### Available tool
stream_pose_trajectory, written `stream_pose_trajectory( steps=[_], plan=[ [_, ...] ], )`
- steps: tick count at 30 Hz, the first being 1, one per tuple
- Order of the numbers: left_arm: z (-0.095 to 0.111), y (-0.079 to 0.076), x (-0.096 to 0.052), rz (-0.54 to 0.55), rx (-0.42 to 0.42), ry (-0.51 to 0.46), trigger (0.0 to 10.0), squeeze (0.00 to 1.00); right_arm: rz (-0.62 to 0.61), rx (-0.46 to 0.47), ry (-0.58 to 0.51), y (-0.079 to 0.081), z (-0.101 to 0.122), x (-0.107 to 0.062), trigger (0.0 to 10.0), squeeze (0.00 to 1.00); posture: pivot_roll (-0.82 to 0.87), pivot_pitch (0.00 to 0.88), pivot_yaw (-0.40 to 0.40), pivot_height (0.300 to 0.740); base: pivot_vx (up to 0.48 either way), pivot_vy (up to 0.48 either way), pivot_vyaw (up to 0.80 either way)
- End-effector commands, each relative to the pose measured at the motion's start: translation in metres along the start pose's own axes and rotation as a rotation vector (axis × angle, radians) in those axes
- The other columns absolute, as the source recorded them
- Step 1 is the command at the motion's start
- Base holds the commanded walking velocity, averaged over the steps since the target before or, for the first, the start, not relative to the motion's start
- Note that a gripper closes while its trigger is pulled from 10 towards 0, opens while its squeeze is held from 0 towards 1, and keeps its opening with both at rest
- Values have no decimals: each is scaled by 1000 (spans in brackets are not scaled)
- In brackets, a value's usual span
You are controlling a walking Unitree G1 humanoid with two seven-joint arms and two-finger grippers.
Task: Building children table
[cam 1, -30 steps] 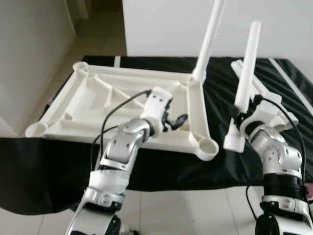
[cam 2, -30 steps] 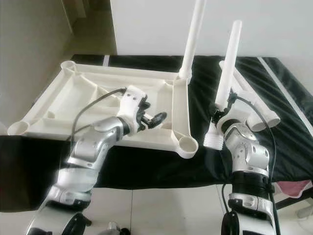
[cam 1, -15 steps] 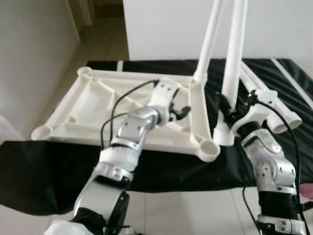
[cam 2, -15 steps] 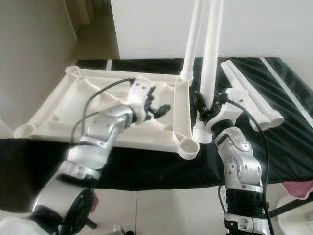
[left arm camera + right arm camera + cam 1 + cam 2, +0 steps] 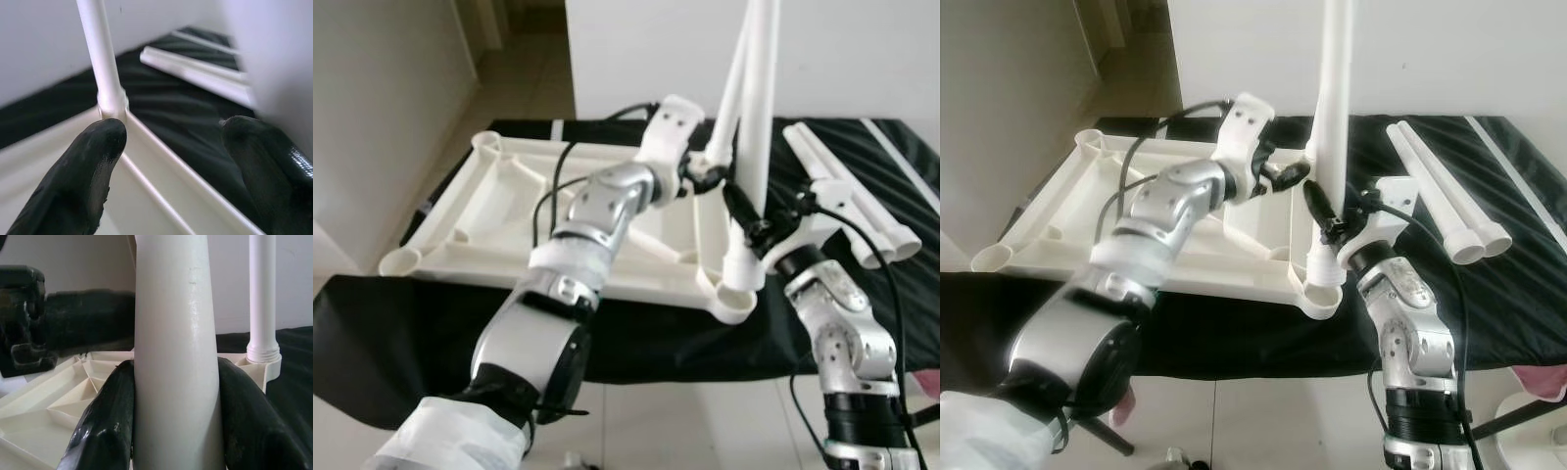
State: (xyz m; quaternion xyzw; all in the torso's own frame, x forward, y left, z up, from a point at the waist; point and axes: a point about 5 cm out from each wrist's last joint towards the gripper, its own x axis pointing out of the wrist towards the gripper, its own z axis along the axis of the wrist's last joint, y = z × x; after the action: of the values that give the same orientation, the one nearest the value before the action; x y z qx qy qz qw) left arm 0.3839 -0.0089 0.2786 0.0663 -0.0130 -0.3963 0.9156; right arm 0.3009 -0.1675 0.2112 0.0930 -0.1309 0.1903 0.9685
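A white table leg (image 5: 1332, 127) now stands upright with its threaded foot right over the near right corner socket (image 5: 1320, 297) of the upturned children's table frame (image 5: 1097, 211), which lies on a tabletop draped in black cloth (image 5: 1234, 333). A second ago the right hand (image 5: 1324, 227) carried that leg well off to the side of the frame, tilted; it has since swung it inward and stood it straight above the socket. The right hand's two black fingers (image 5: 105, 423) are clamped on the lower part of the leg, one to each side, touching it. Whether the thread has already entered the socket cannot be told from here.

The left hand (image 5: 1285, 176) has meanwhile reached from the middle of the frame toward the far right corner, where an already fitted leg (image 5: 729, 93) rises from its socket. Its fingers (image 5: 83, 181) are spread apart, gripping nothing, with the fitted leg's base seen just beyond the tip of the left one.

Two spare legs (image 5: 1440, 191) lie side by side on the cloth to the right of the frame.

By the look of it, the second of four legs is about to be seated; it likely needs lowering and turning to engage the thread.
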Motion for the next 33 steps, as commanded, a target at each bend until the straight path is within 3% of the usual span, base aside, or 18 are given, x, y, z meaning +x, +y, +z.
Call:
stream_pose_trajectory(
  steps=[1,5,16,28,33],
  plan=[
    [1,4,2,86,-2,-3,10000,0,25,-14,-29,3,5,-1,10000,0,15,0,9,740,0,0,0],
    [21,-2,9,42,8,-50,10000,0,58,-13,-9,8,0,0,10000,0,17,0,9,740,0,0,0],
    [47,-19,15,-63,-4,-126,10000,0,82,-29,18,10,-6,1,10000,0,16,0,11,740,0,0,0],
    [60,-30,17,-124,-20,-172,10000,0,75,-33,26,9,-8,4,10000,0,15,0,7,740,0,0,0],
    [64,-42,15,-175,-40,-196,10000,0,53,-25,43,8,-11,7,10000,0,17,0,5,740,0,0,0]
  ],
)
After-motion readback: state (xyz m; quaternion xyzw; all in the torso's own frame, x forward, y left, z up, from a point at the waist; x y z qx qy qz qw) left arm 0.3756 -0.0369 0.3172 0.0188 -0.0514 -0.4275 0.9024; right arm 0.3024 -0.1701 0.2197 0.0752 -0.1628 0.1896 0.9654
